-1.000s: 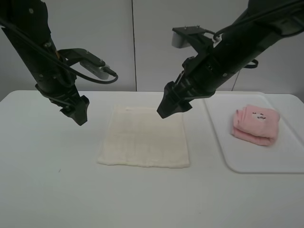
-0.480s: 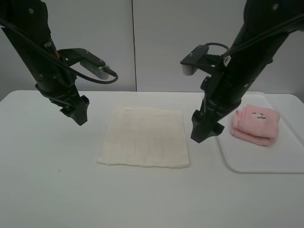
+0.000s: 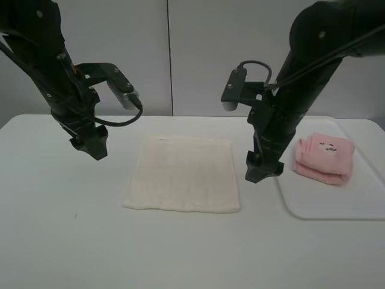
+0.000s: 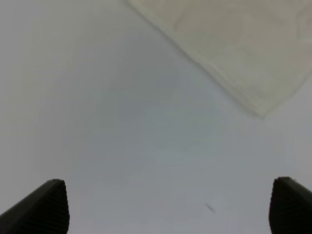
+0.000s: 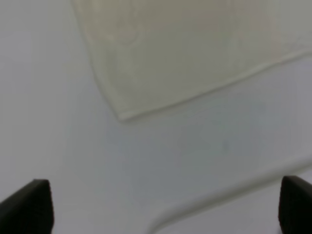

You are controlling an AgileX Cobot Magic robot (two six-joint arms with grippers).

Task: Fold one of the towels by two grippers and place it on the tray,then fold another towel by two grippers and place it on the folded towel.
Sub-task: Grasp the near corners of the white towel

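We found left tool [image 3: 95, 146], right tool [image 3: 262, 171] wide open, empty, flanking white towel [image 3: 183, 174]; we judged: pinch matching corners together, lift evenly.

no readable text; dark marks [image 3: 325, 146] on the pink towel [image 3: 322, 161] illegible.

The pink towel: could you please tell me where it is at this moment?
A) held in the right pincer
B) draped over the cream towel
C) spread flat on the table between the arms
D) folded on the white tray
D: the pink towel lies folded on the white tray, apart from the cream towel, which lies flat.
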